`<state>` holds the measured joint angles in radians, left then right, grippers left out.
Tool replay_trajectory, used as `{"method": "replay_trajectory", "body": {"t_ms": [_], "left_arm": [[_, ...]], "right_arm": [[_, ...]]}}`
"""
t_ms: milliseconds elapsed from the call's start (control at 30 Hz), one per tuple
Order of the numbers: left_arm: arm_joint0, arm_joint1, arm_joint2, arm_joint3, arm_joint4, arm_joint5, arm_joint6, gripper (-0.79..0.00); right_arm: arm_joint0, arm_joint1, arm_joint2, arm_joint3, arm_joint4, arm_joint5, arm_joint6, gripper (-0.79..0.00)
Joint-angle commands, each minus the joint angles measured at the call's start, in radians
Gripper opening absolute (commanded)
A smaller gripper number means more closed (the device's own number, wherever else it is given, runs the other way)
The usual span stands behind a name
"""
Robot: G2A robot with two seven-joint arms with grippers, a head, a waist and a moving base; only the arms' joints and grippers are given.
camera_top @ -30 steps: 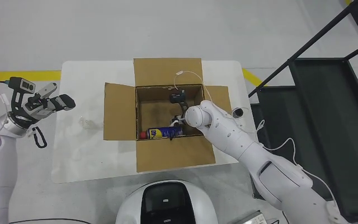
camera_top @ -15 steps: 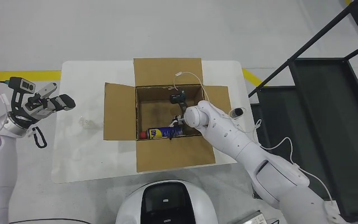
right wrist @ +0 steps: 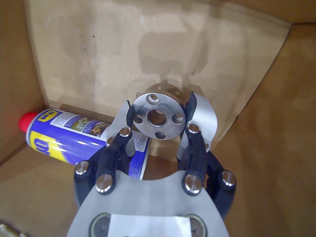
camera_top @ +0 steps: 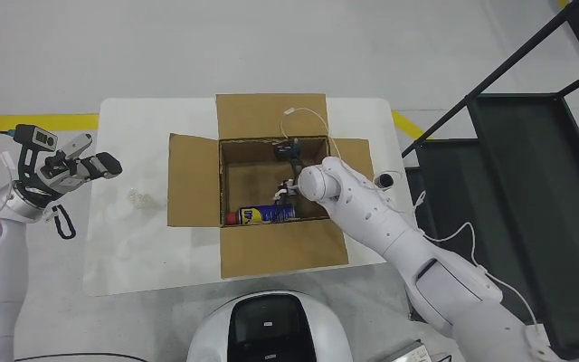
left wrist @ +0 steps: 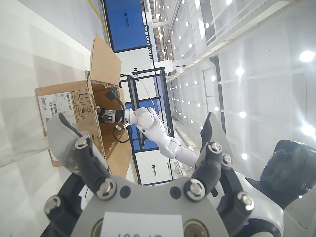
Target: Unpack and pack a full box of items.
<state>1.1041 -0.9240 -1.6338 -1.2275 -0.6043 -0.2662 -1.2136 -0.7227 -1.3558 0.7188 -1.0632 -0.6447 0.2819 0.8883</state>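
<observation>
White table (camera_top: 136,258) with rounded corners, standing on a pale grey floor (camera_top: 271,45). Small clear crumpled scrap (camera_top: 140,196) lying on the left part of the tabletop, well apart from the table's edges. Yellow floor line (camera_top: 50,120) running off to the left from the far left corner of the table, with more of it past the far right corner. Dark metal shelf rack to the right of the table, a black rail (camera_top: 507,68) slanting across the far right. In the left wrist view, blue wall panels (left wrist: 123,23) behind a black metal frame (left wrist: 148,69), under rows of round ceiling lights (left wrist: 306,55).
</observation>
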Motion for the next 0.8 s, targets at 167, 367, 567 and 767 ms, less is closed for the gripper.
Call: {"method": "replay_trajectory", "body": {"t_ms": [167, 367, 567, 767], "left_arm": [[0.000, 0.000, 0.000, 0.000, 0.000, 0.000, 0.000, 0.000], [0.000, 0.000, 0.000, 0.000, 0.000, 0.000, 0.000, 0.000], [0.000, 0.000, 0.000, 0.000, 0.000, 0.000, 0.000, 0.000], [0.000, 0.000, 0.000, 0.000, 0.000, 0.000, 0.000, 0.000]], "right_arm": [[-0.073, 0.051, 0.096, -0.231, -0.060, -0.015, 0.116, -0.785], [-0.170, 0.103, 0.222, -0.472, -0.104, -0.053, 0.246, -0.785], [-0.255, 0.136, 0.332, -0.632, -0.107, -0.092, 0.304, -0.785], [-0.264, 0.138, 0.339, -0.624, -0.067, -0.127, 0.295, -0.785]]}}
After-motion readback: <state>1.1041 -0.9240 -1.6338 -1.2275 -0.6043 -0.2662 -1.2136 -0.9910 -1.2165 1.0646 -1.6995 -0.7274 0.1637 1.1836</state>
